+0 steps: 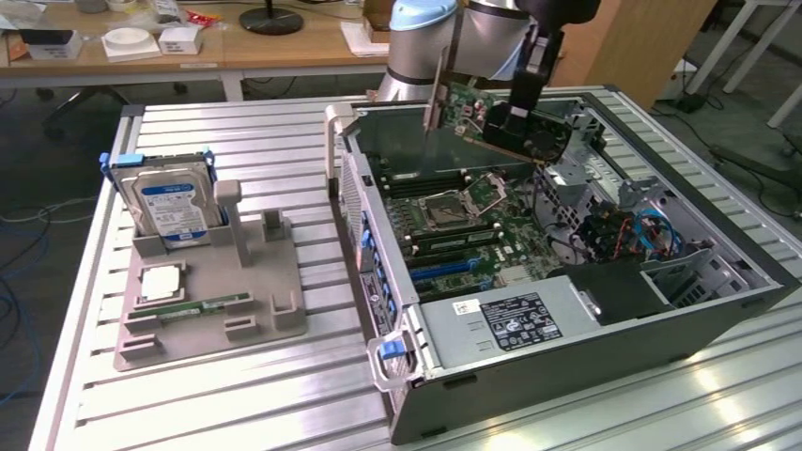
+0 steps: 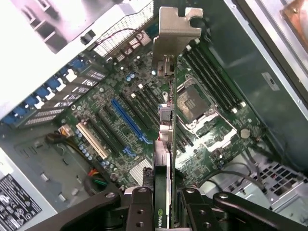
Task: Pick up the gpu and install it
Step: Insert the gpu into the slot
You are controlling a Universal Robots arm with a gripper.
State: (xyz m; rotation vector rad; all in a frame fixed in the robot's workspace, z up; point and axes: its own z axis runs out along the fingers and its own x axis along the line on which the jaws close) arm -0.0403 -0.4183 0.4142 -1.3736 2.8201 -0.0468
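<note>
I see my black gripper (image 2: 162, 209) pinching one end of the gpu (image 2: 166, 120), a thin flat card with a silver metal bracket. It hangs over the green board (image 2: 120, 120) inside the open grey computer box (image 1: 564, 348).

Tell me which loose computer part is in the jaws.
The gpu, clamped above the open case; the hard drive and memory stick sit on the grey holder.

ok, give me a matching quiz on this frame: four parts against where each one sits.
1. gpu
2. hard drive
3. memory stick
4. power supply

A. lying flat on the grey holder
B. clamped in the gripper, above the motherboard
C. inside the case, white label up
D. standing upright in the grey holder

Pairs: 1-B, 2-D, 3-A, 4-C
</note>
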